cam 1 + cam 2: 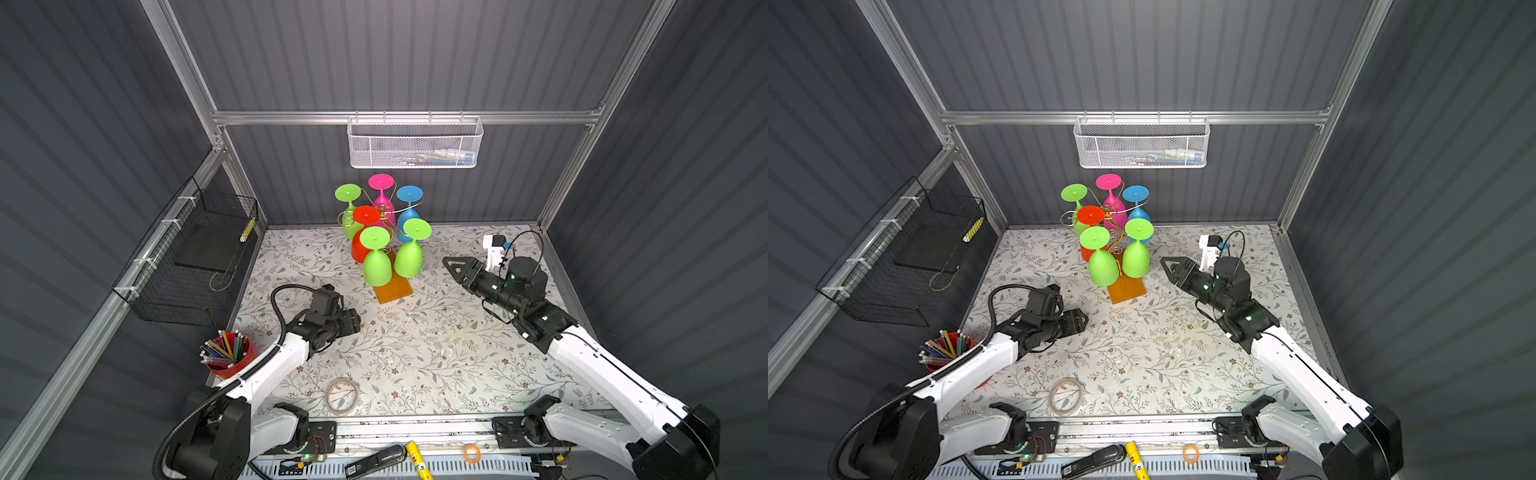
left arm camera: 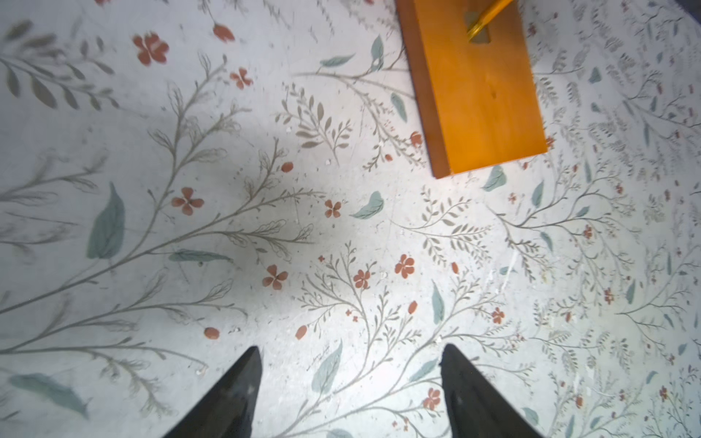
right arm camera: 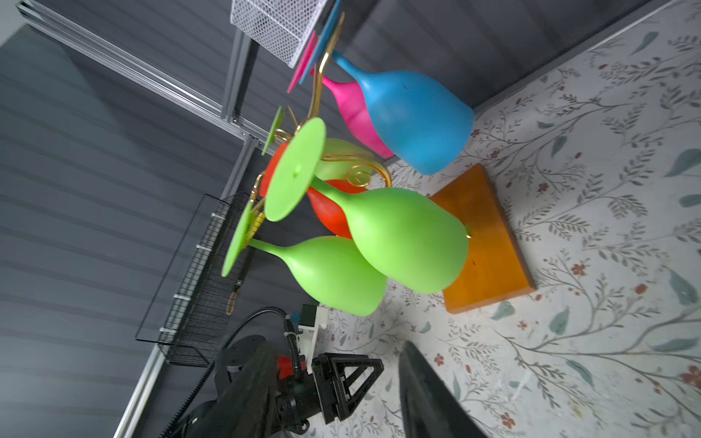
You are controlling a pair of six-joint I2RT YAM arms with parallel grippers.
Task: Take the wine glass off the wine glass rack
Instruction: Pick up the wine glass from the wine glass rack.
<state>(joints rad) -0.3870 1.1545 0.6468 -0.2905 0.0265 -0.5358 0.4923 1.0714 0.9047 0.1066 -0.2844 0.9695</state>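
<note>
Wine glasses (image 1: 376, 266) largely hide the wine glass rack (image 1: 395, 290)

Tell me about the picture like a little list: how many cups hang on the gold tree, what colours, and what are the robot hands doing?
Stand: wine glass rack, gold wire on an orange-brown wooden base, on the flowery table
Hanging: six glasses, all upside down
Colours: three green glasses, one pink glass, one blue glass, one red glass
Left gripper: open, empty, over the table, short of the base
Right gripper: open, empty, pointing toward the rack, not touching
Taken off: none yet
</note>
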